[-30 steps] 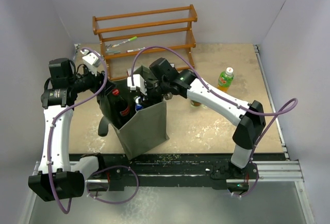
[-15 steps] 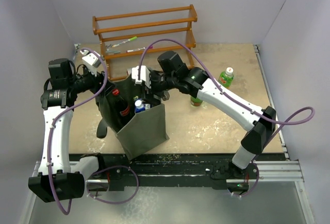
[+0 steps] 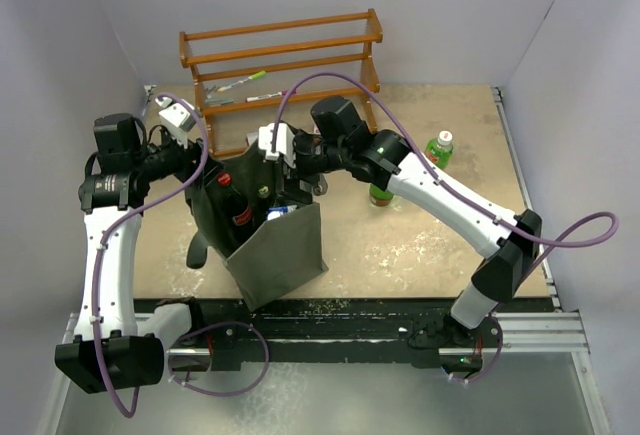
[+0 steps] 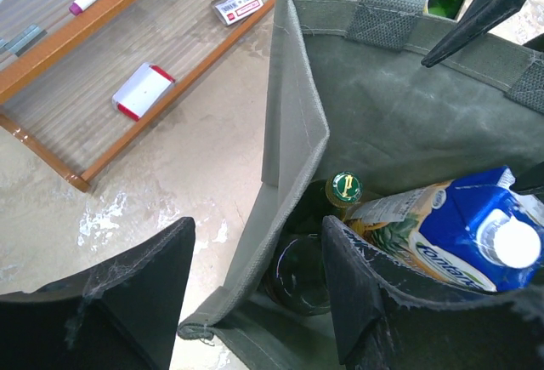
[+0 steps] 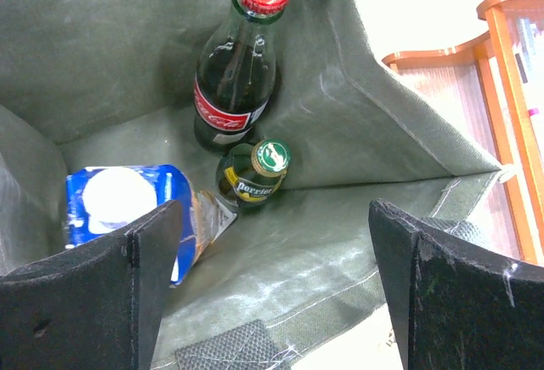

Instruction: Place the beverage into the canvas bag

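The dark grey-green canvas bag (image 3: 275,245) stands open on the left part of the table, at its front edge. Inside it, the right wrist view shows an upright Coca-Cola bottle (image 5: 240,68), a green Perrier bottle (image 5: 255,170) and a blue juice carton (image 5: 127,208) leaning on its side. The carton (image 4: 472,230) and the Perrier cap (image 4: 346,187) also show in the left wrist view. My right gripper (image 5: 272,289) is open and empty above the bag's mouth (image 3: 292,177). My left gripper (image 4: 255,247) is open, its fingers on either side of the bag's left wall (image 3: 207,183).
A wooden rack (image 3: 280,55) with markers and an eraser (image 4: 142,91) stands behind the bag. A green bottle (image 3: 438,148) stands on the table at the right. Another bottle (image 3: 380,195) is partly hidden behind the right arm. White walls close in the table.
My right gripper has risen out of the bag and drawn back, leaving the blue carton inside. The carton has tipped over. The left arm has not moved.
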Robot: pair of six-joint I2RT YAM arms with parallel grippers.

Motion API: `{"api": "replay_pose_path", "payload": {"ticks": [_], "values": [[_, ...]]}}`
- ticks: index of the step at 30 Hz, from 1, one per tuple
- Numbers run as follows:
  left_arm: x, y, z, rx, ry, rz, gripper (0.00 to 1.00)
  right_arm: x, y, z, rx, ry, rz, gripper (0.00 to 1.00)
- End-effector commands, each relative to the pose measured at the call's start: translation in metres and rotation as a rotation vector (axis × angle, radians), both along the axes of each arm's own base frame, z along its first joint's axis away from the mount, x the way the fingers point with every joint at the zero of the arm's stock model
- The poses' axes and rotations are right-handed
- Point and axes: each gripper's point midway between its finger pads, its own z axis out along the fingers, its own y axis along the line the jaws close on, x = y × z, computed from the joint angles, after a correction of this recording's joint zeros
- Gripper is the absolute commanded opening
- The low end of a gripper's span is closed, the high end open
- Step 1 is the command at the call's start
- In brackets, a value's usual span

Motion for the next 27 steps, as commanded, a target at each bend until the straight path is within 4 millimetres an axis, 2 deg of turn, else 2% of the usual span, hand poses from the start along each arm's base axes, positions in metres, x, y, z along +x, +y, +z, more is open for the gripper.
{"api": "replay_pose_path", "payload": {"ticks": [1, 7, 11, 17, 21, 27], "values": [[-0.003, -0.003, 0.012, 0.013, -0.053, -0.022, 0.65, -0.006, -0.003, 0.054, 0.125, -0.074, 0.011, 0.92], [-0.005, -0.003, 0.014, 0.017, -0.061, -0.019, 0.66, -0.015, -0.005, 0.093, 0.221, -0.068, -0.003, 0.94], [-0.005, -0.003, 0.015, 0.009, -0.06, -0.018, 0.66, -0.022, -0.013, 0.127, 0.292, -0.081, -0.02, 0.95], [-0.005, -0.002, 0.018, 0.011, -0.067, -0.011, 0.66, -0.034, -0.027, 0.162, 0.37, -0.086, -0.047, 0.95], [-0.004, -0.002, 0.021, 0.011, -0.076, -0.003, 0.67, -0.035, -0.039, 0.169, 0.382, -0.089, -0.098, 0.95], [-0.005, -0.001, 0.026, 0.016, -0.096, 0.01, 0.7, -0.01, -0.075, 0.163, 0.38, -0.174, -0.241, 0.95]]}}
